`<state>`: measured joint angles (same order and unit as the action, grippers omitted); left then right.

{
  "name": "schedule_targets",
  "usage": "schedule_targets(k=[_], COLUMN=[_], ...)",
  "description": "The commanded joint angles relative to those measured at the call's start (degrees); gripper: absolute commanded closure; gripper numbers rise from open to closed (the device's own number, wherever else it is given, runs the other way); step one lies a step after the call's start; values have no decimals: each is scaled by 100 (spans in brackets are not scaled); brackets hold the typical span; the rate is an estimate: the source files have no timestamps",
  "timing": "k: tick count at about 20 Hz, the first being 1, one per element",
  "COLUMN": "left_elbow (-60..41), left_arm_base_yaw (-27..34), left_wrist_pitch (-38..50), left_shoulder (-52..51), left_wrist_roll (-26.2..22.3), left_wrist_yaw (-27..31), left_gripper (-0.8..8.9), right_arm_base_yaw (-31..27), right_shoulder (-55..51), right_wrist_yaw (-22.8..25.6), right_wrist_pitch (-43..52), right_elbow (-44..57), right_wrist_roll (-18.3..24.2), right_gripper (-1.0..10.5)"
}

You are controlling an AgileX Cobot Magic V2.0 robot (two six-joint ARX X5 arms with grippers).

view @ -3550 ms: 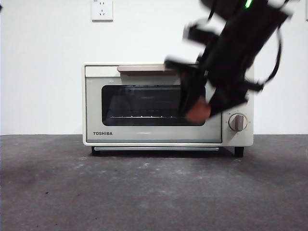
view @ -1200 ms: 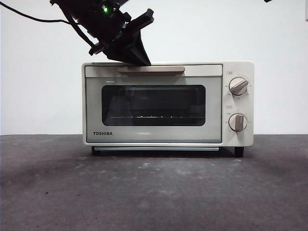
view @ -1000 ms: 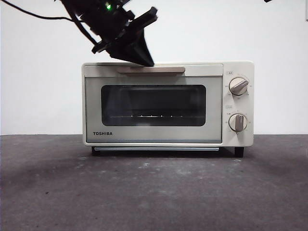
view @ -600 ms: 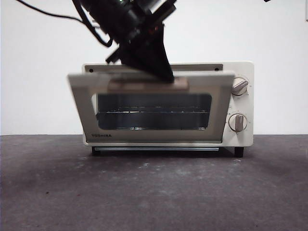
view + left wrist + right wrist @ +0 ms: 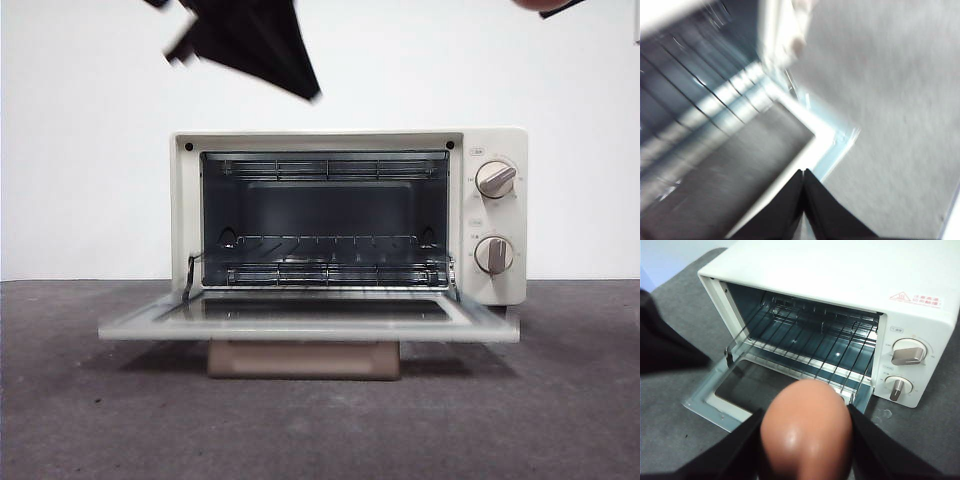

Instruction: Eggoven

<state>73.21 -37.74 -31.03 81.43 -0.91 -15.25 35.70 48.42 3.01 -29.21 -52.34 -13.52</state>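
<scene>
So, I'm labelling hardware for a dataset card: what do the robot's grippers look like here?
Both are matte black. The left gripper has two flat jaws tapering to a thin pointed wedge; in the front view it shows as a blurred dark triangle. The right gripper has broad black jaws. No cables or markings show.

A dark grey table (image 5: 100,420) runs back to a plain white wall (image 5: 80,150).
</scene>
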Motion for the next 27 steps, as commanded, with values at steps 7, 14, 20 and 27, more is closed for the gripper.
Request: schedule_targets(k=[7, 14, 20, 27], left_elbow=[-308, -1364, -2111, -2463], left_arm_base_yaw=[1550, 2662, 3147, 3241], left_wrist_pitch=[-107, 96, 214, 319], left_shoulder=[-1392, -2076, -2382, -2459], left_wrist_roll=[337, 358, 356, 361], left_wrist_yaw=[-476, -1414, -1832, -1996], left_gripper=[807, 807, 807, 807], right_arm_base_yaw=[-35, -129, -286, -461], right_shoulder=[1257, 2433, 3397, 4113], right_wrist_yaw=[-358, -514, -509, -407], right_wrist_pitch=[1038, 1987, 2778, 3530], right_elbow=[-66, -66, -66, -68], right_wrist_roll=[-267, -452, -562, -577], right_gripper=[944, 944, 944, 944])
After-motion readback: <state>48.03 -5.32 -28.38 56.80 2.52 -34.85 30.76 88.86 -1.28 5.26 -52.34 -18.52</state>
